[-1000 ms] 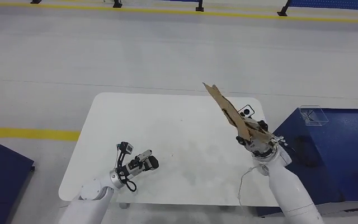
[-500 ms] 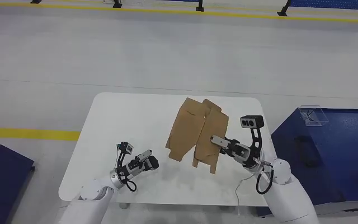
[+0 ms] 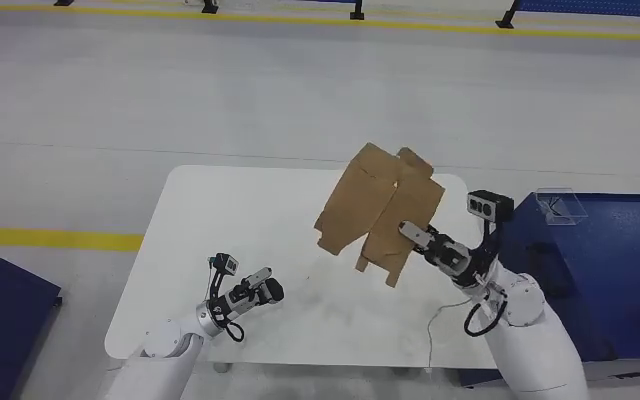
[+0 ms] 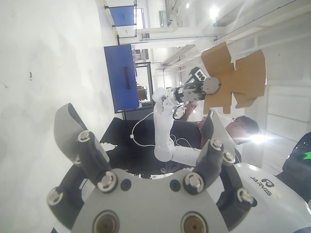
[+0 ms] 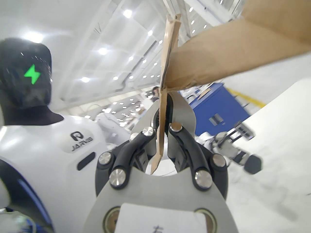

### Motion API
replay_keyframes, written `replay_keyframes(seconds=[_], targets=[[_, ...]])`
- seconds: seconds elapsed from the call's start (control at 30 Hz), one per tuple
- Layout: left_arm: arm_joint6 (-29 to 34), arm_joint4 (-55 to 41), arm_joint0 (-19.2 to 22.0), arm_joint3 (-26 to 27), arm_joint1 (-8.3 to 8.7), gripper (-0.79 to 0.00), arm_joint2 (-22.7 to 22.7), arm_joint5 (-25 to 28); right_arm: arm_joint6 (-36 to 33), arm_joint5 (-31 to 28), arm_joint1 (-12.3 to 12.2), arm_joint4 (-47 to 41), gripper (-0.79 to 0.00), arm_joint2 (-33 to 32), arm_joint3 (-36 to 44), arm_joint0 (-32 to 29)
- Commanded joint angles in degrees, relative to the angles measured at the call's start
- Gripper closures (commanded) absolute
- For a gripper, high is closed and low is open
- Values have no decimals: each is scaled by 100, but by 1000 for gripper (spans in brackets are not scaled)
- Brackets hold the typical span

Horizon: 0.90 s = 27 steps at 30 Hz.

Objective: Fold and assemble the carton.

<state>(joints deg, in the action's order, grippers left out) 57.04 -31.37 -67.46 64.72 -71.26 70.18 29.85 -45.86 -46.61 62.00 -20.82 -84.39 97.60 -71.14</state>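
Note:
A flat, unfolded brown carton (image 3: pixel 380 205) hangs tilted in the air over the right half of the white table (image 3: pixel 250 210). My right gripper (image 3: pixel 410 232) is shut on its lower edge. In the right wrist view the cardboard sheet (image 5: pixel 230 56) stands edge-on, pinched in that gripper (image 5: pixel 164 112). My left gripper (image 3: pixel 268 290) lies low near the table's front left, well apart from the carton. Its fingers (image 4: pixel 68 122) are spread with nothing between them. From there the carton (image 4: pixel 243 81) is seen far off on the right gripper (image 4: pixel 211 86).
A blue cabinet (image 3: pixel 590 270) stands just off the table's right edge. Another blue object (image 3: pixel 20 300) sits on the floor to the left. The table's left and middle surface is bare white.
The right gripper swung the carton from edge-on at the right down flat over the table's middle. It has since lifted it up and back to the right. The left arm kept still.

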Motion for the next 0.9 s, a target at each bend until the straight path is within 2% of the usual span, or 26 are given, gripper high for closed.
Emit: replay_keyframes(seconds=[0.0,0.1,0.2,0.33,0.47,0.6,0.73,0.77,0.87], targets=[[0,0,0,0,0,-785,0,0,736,-131,7,2051,0,-454,390,-115],[0,0,0,0,0,-785,0,0,2034,8,69,4076,0,-1081,1104,-369],[0,0,0,0,0,-785,0,0,3519,659,161,6636,0,-1467,1896,-683],[0,0,0,0,0,-785,0,0,5390,1691,236,9545,0,-1328,2435,-1124],[0,0,0,0,0,-785,0,0,6770,2906,248,11958,0,-964,2473,-1421],[0,0,0,0,0,-785,0,0,7730,4153,248,13767,0,-593,2251,-1583],[0,0,0,0,0,-785,0,0,8214,5238,224,15503,0,-443,2002,-1592],[0,0,0,0,0,-785,0,0,8259,5404,222,15794,0,-381,1939,-1603],[0,0,0,0,0,-785,0,0,8419,5410,214,16134,0,-206,1755,-1551]])
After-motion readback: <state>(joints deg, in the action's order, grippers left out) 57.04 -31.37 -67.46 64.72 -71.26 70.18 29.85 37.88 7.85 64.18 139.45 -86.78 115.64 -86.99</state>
